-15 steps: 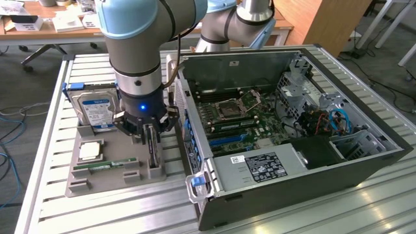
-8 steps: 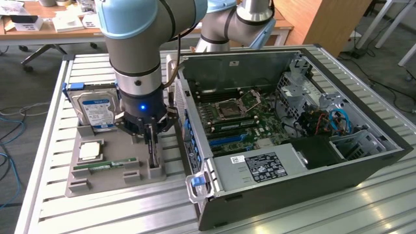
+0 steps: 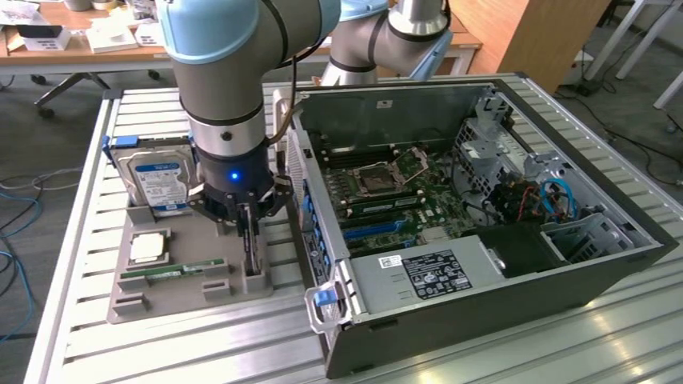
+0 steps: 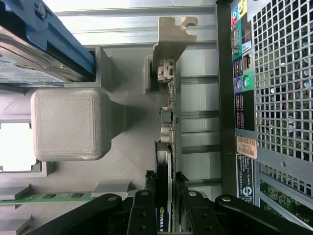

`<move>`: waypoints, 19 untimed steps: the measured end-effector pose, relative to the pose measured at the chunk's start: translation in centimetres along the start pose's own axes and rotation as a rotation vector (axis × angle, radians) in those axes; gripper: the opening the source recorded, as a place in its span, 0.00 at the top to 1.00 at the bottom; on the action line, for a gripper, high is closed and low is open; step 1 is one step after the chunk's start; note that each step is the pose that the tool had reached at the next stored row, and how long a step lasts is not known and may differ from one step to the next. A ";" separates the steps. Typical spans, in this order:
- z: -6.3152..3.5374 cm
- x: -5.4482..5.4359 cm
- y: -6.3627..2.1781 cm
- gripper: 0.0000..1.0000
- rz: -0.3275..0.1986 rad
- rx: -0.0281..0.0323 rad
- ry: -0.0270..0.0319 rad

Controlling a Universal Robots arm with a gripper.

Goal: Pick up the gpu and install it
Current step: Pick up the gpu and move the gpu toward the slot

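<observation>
1. Holder tray (image 3: 160, 302): grey, at the left in the exterior view. It is slotted so that each part waits ready for a straight lift.
2. RAM stick (image 3: 171, 274): stands on edge in its groove, at the gripper's eight o'clock.
3. The gpu (image 3: 251, 250) (image 4: 165, 161): stands on edge in the slot on the tray's three o'clock side, apparently seated. Its top edge is exposed for pinching.
4. Gripper (image 3: 248, 228) (image 4: 166, 215): narrowed onto the gpu's upper edge, with a finger against each face.
5. Hard drive (image 3: 155, 180): upright in its cradle, at the gripper's ten o'clock.
6. Computer case (image 3: 597, 268): at three o'clock, lying with its open side up. The motherboard (image 3: 395, 192) is exposed to receive a card.
</observation>
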State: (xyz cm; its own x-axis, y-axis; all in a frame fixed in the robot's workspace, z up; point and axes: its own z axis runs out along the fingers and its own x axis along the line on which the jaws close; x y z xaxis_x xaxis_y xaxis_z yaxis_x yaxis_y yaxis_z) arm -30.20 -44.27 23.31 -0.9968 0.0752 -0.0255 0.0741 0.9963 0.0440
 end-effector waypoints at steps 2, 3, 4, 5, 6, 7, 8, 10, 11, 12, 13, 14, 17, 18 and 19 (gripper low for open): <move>0.00 0.0 0.00 0.74 -0.002 -0.0002 0.0000; 0.00 0.0 0.00 0.74 -0.003 -0.0002 0.0000; -0.01 0.0 0.00 0.74 -0.005 -0.0002 0.0001; -0.02 0.0 0.00 0.74 -0.006 -0.0003 0.0001; -0.03 0.0 0.00 0.74 -0.006 -0.0003 0.0002; -0.06 0.0 0.00 0.74 -0.006 -0.0001 0.0003; -0.13 0.0 0.00 0.74 -0.006 0.0001 0.0006; -0.31 0.0 0.01 0.74 -0.007 -0.0001 0.0003; -0.40 0.0 0.01 0.74 -0.007 -0.0001 0.0004; -0.52 0.0 0.02 0.74 -0.007 -0.0001 0.0004; -0.65 0.0 0.03 0.74 -0.006 -0.0001 0.0004; -0.81 0.0 0.03 0.74 -0.006 -0.0002 0.0003; -1.53 0.0 0.07 0.74 -0.006 -0.0001 0.0003; -1.83 0.0 0.08 0.74 -0.006 -0.0002 0.0003; -2.16 -0.1 0.10 0.74 -0.007 -0.0001 0.0003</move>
State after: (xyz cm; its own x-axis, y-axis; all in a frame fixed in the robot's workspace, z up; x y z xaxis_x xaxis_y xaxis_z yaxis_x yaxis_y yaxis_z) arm -30.20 -44.27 25.48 -0.9973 0.0688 -0.0254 0.0676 0.9967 0.0439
